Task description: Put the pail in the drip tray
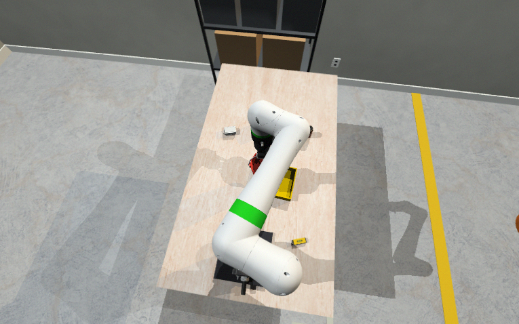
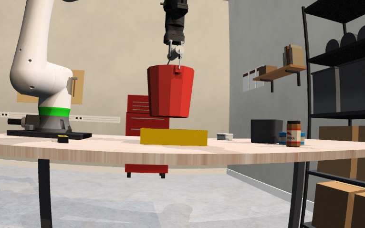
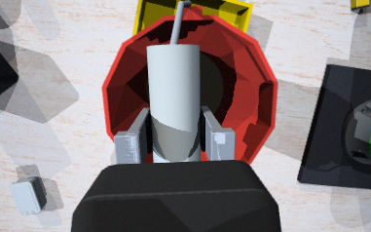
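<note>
The end effector [image 1: 260, 154] [image 2: 175, 50] [image 3: 175, 121] is closed on the pale cylindrical grip [image 2: 176, 53] [image 3: 173, 83] of the pail's wire handle, one finger on each side. Directly beneath it hangs the red pail [image 1: 255, 165] [image 2: 171, 90] [image 3: 252, 104], close to upright, its mouth turned up toward the fingers and its faceted inner wall partly in shadow. The pail's base is in the air, higher than the rim of the yellow drip tray [image 1: 286, 186] [image 2: 173, 137] [image 3: 242, 16]. That tray stands on the worktop [image 1: 269, 84] [image 2: 178, 150] [image 3: 9, 146], lower than the end effector and off to one side of it in the top view; the white arm [image 1: 271, 169] [image 2: 33, 50] covers part of it there, and the visible part shows bare yellow floor. In the exterior view, a dark bin [image 2: 266, 130] stands to the right of the end effector and below it, its contents hidden, with a paprika jar [image 2: 293, 134] farther right. A small white box [image 1: 229, 130] [image 2: 224, 136] [image 3: 28, 196] lies nearer to the end effector than these.
</note>
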### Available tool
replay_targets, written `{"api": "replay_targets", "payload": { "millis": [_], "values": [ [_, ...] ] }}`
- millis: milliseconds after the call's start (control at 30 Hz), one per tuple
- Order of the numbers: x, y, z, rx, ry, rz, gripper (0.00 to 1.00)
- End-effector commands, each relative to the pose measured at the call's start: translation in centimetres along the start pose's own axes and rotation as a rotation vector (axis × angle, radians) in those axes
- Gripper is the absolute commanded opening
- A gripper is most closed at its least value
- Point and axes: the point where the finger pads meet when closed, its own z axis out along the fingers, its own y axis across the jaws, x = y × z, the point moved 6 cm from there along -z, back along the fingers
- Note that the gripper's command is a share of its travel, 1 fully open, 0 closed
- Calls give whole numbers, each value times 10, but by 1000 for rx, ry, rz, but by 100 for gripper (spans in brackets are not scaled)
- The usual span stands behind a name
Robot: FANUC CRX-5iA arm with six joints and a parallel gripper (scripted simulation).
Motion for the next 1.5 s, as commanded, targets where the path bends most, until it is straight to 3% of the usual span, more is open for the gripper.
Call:
{"api": "replay_targets", "payload": {
  "millis": [0,633,1467],
  "values": [
    [9,1,-1,2,0,0,0],
    [43,4,-1,2,0,0,0],
    [65,7,-1,2,0,0,0]
  ]
}}
